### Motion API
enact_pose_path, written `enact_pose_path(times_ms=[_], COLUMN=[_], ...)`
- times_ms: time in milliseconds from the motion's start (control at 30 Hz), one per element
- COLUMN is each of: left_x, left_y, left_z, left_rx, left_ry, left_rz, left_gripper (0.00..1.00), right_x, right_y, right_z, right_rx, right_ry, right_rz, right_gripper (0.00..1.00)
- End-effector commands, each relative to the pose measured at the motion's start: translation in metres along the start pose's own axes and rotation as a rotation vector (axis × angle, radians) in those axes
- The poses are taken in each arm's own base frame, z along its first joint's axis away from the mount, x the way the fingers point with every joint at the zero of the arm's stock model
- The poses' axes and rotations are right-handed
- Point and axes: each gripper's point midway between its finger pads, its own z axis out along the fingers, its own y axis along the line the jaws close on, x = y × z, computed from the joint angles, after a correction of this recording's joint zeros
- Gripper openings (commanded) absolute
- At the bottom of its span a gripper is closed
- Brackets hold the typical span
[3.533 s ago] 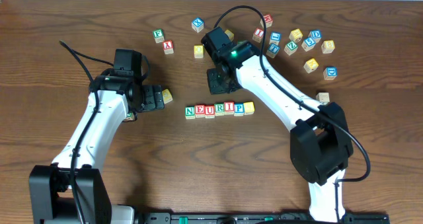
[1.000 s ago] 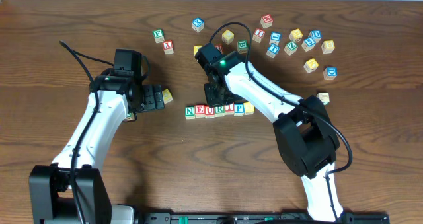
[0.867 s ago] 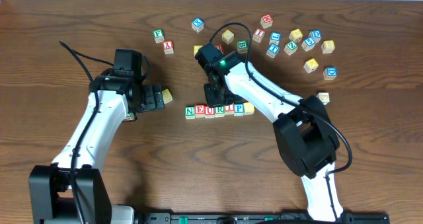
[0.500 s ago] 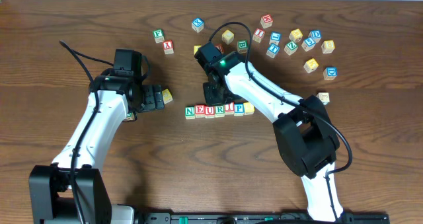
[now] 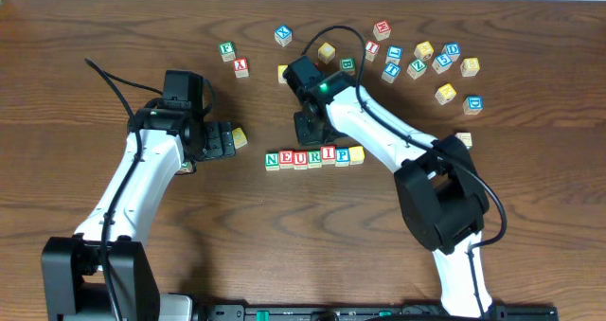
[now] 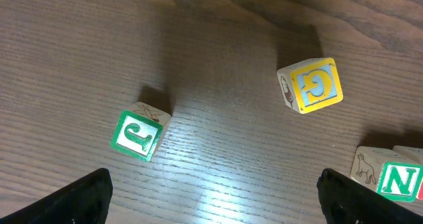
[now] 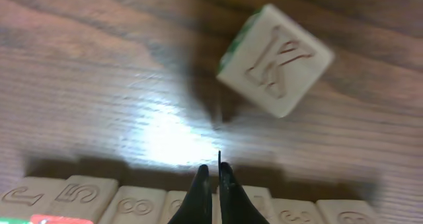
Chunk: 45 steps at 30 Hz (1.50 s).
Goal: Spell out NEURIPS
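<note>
Brown wood-grain table (image 5: 530,198) holds scattered cubes (image 5: 445,93) and a lettered row (image 5: 314,157).

wooden table (image 5: 530,198); loose letter cubes (image 5: 423,50); one cube row (image 5: 314,157)

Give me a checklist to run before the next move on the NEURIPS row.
1. Row reads N, E, U, R, I, P: ok.
2. Yellow cube at the row's end shows S: cannot tell, too small.
3. Right end effector shut and empty, beside the row: ok.
4. Left end effector open, holding nothing: ok.
5. Left end effector apart from the row: ok.
</note>
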Motion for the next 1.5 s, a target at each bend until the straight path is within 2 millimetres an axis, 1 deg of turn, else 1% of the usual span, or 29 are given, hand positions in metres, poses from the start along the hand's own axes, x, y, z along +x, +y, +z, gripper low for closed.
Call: enact_pose_path(times_ms=[0, 167, 700, 1167, 1467], left_x=[-0.007, -0.007, -0.007, -0.007, -0.007], left_y=[-0.001, -0.001, -0.001, -0.001, -0.001], left_z=[-0.007, -0.007, -0.007, -0.007, -0.007], left_rx=[0.008, 0.008, 0.008, 0.008, 0.008], left_ry=[-0.023, -0.023, -0.023, -0.023, -0.023], left_rz=[-0.006, -0.006, -0.006, -0.006, -0.006], left_gripper=[0.98, 0.98, 0.98, 0.98, 0.98], right_x=[-0.003, -0.002, 0.014, 0.018, 0.024], right_y=[-0.015, -0.022, -0.028, -0.022, -0.018], right_z=[0.004, 0.004, 0.003, 0.003, 0.002], right_rx=[0.042, 0.057, 0.086, 0.063, 0.07], right_ry=[0.001, 0.008, 0.07, 0.086, 0.103], right_rz=[0.014, 0.024, 0.029, 0.023, 0.016], right_gripper=[0.01, 0.01, 0.01, 0.01, 0.01])
